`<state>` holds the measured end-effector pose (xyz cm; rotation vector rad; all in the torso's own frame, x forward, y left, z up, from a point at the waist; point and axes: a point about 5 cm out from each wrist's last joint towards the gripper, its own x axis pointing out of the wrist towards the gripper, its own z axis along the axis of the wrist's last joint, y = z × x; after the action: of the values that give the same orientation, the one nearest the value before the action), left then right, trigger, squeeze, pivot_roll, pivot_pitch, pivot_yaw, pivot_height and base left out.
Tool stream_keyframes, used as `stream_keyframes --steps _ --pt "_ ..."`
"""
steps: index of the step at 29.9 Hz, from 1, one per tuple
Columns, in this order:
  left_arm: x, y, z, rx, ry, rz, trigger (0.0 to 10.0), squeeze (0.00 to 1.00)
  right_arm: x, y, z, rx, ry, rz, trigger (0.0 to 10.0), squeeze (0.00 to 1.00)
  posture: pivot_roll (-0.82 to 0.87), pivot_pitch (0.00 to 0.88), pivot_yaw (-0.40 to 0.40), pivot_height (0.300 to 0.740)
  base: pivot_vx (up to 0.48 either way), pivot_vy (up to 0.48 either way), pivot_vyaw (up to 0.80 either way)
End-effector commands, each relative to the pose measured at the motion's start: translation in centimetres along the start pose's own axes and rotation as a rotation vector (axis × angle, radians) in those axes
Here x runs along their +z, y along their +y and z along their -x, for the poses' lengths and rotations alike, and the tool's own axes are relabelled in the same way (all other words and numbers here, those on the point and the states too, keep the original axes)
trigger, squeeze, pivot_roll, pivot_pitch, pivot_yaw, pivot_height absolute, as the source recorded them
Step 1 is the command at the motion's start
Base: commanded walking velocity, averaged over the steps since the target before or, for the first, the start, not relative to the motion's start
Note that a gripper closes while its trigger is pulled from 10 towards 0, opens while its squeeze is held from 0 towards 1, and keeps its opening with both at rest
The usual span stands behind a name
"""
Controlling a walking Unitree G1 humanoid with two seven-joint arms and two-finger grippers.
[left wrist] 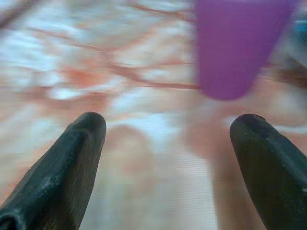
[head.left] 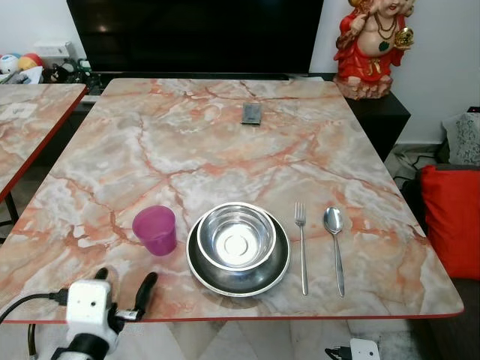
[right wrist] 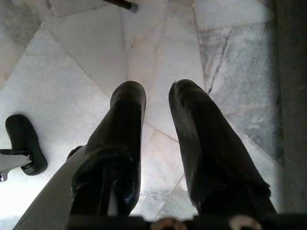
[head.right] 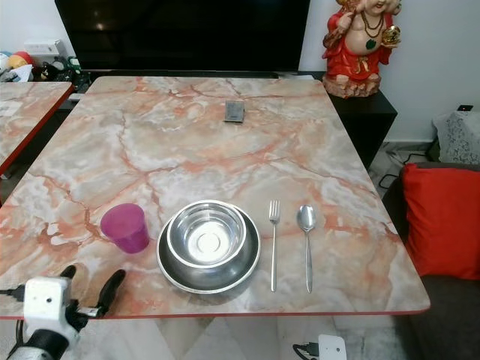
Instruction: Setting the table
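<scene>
A purple cup (head.left: 155, 229) stands near the front edge of the marble table (head.left: 225, 150). To its right a steel bowl (head.left: 236, 236) sits inside a steel plate (head.left: 225, 283), then come a fork (head.left: 301, 247) and a spoon (head.left: 334, 240), lying side by side. My left gripper (head.left: 125, 277) is at the table's front edge, just short of the cup, open with nothing between its fingers. The left wrist view shows the cup (left wrist: 237, 48) ahead of the spread fingertips (left wrist: 91, 124). My right gripper (right wrist: 156, 88) hangs idle over the floor, fingers close together and holding nothing.
A small dark flat object (head.left: 251, 113) lies on the far middle of the table. A red statue (head.left: 371, 45) and a black screen (head.left: 195, 30) stand behind it. A second marble table (head.left: 30, 120) is at the left, a red cushion (head.left: 454, 217) at the right.
</scene>
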<state>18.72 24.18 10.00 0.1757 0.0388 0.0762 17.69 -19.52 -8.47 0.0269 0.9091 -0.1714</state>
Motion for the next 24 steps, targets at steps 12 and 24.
stream_keyframes --steps 12,24 --pt "-3.6 8.6 5.1 0.565 0.208 -0.221 10.0 0.00 -0.5 0.1 0.1 0.001 0.028 0.000 10.0 0.00 0.05 0.078 -0.021 0.740 0.000 0.000 0.00" --pt "-10.7 8.5 7.0 0.563 0.638 -0.212 10.0 0.00 -0.4 0.2 0.0 -0.004 0.030 -0.003 10.0 0.00 0.05 0.081 -0.012 0.740 0.000 0.000 0.00"
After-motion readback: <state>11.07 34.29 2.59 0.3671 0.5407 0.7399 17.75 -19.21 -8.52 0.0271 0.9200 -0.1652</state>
